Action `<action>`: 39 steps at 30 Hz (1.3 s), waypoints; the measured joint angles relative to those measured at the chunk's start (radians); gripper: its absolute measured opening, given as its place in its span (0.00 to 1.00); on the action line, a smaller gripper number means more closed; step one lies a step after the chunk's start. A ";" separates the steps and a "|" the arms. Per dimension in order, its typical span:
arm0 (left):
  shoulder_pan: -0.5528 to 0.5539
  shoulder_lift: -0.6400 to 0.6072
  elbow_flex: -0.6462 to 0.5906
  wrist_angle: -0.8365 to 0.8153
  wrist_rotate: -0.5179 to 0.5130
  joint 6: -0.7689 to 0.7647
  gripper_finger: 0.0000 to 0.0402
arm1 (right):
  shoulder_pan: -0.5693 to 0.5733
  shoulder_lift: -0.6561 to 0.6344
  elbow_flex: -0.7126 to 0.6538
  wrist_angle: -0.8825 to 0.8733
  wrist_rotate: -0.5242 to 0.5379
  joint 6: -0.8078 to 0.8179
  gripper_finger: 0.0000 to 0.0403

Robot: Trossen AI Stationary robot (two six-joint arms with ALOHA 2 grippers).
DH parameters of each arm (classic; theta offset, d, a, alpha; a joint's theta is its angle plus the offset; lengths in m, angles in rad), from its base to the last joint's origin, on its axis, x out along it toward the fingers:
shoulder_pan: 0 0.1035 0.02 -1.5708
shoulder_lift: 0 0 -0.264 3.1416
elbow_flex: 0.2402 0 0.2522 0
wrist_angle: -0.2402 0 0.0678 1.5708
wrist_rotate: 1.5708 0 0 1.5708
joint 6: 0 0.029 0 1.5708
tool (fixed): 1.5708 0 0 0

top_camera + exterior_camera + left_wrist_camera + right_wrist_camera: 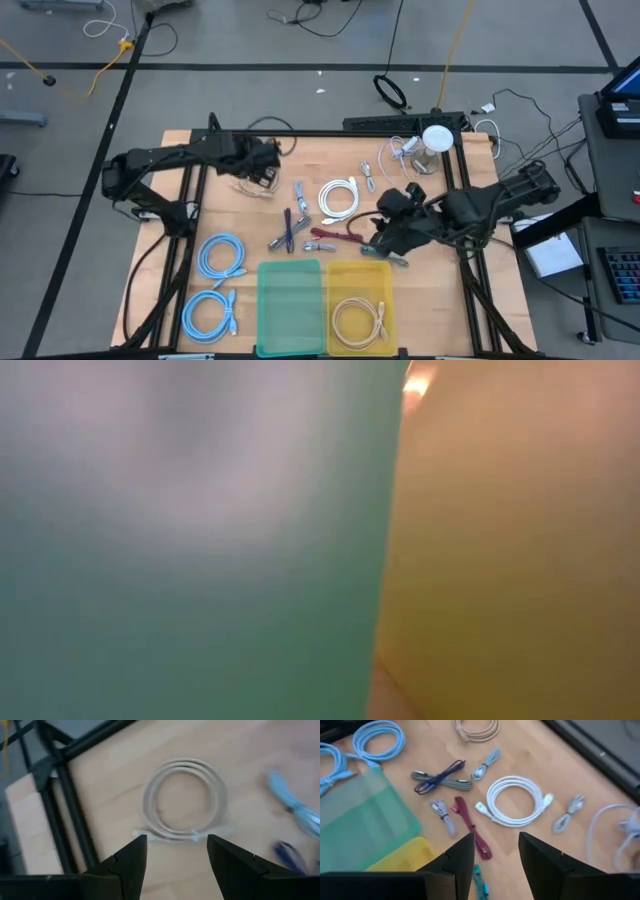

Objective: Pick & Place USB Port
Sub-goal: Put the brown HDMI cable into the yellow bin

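Note:
Several short cables lie loose on the wooden table [240, 225]. My left gripper [175, 845] is open and hovers over a beige coiled cable [185, 800] near the table's far left [250, 186]; its fingers stand apart above the coil's near side. My right gripper [496, 845] is open, above the table right of centre [385, 240], over a dark red cable [470, 825] and a teal cable [479, 885]. A white coiled cable [515, 800] lies just beyond it. The yellow bin [385, 300] holds a beige coil [360, 320].
A green bin [290, 295] sits left of the yellow bin at the near edge; both bin walls fill the low view [200, 540]. Two blue coils [220, 255] lie near left. Purple and grey cables [440, 777] lie centre. A white round object [436, 138] stands far right.

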 joint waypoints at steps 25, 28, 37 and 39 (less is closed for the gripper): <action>0.265 0.000 -0.463 0.499 0.099 0.259 0.53 | -0.113 0.000 -0.160 0.393 -0.222 -0.165 0.37; 0.280 0.000 -0.463 0.533 0.101 0.253 0.53 | -0.112 0.000 -0.160 0.417 -0.222 -0.165 0.37; 0.343 0.000 -0.463 0.607 0.116 0.252 0.53 | -0.080 0.000 -0.160 0.432 -0.221 -0.159 0.37; 0.357 0.004 -0.463 0.629 0.138 0.254 0.53 | -0.077 0.000 -0.160 0.432 -0.220 -0.158 0.37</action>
